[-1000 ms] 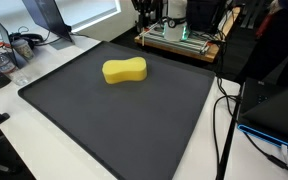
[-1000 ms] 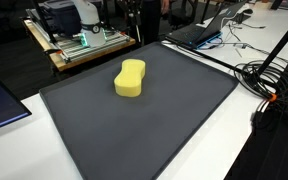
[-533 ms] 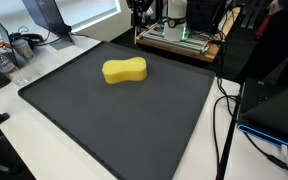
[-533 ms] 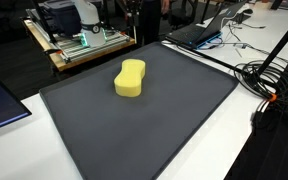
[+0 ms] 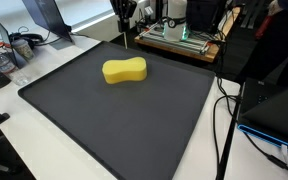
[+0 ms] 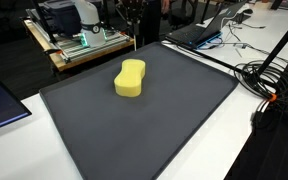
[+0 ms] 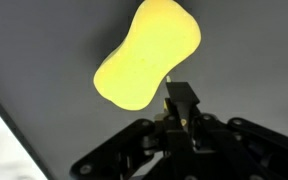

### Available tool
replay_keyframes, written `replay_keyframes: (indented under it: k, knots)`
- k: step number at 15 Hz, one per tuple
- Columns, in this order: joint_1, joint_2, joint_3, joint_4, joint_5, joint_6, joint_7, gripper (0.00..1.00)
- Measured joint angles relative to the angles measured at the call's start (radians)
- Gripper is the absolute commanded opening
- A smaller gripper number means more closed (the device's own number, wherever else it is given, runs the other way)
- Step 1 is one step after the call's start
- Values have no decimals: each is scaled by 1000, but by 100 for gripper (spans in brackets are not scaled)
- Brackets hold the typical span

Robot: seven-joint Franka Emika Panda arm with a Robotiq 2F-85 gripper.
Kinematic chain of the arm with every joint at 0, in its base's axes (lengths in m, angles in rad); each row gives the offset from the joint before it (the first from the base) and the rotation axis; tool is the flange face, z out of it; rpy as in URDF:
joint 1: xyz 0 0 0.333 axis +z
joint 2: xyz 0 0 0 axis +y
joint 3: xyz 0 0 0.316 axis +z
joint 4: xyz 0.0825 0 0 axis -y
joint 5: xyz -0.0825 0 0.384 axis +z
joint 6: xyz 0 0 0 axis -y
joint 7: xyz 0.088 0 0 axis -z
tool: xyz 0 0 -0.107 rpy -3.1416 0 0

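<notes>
Over on the left in an exterior view sits a cluttered corner with clear containers and some dark cables [image 5: 19, 42] on the white table [image 5: 44, 150]. Moving right, there's the big dark mat [image 5: 124, 115] spread flat across the tabletop, and on it a yellow sponge [image 5: 125, 70], peanut-shaped, lying flat toward the mat's far edge. In the exterior view from the opposite side the sponge [image 6: 130, 78] lies the same way, well inside the mat [image 6: 144, 125], nothing touching it.

Above the mat's far edge hangs the gripper [image 5: 127, 22], up in the air, clear of the sponge and apart from it. It shows again in an exterior view as a dark shape, the gripper [image 6: 132, 28], near the far edge. Whether the claw is open or closed, I cannot tell; the fingers are too small and dark in both exterior views.

The wrist view looks down: the sponge [image 7: 149, 55] fills the upper middle, and the gripper [image 7: 179, 110] body pokes in from below, its fingertips visible.

Further right, a wooden platform with electronics [image 5: 179, 38], then black cables [image 5: 224, 110] trailing down the table's right side.
</notes>
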Motion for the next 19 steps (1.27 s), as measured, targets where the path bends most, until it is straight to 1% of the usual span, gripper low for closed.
replay_keyframes:
  k: [4, 7, 12, 19]
  knots:
    - [35, 49, -62, 80, 0, -60, -1, 3]
    - [55, 57, -90, 119, 0, -90, -2, 3]
    - [71, 57, -116, 159, 0, -143, -20, 3]
    - [74, 53, -127, 177, 0, -156, -48, 3]
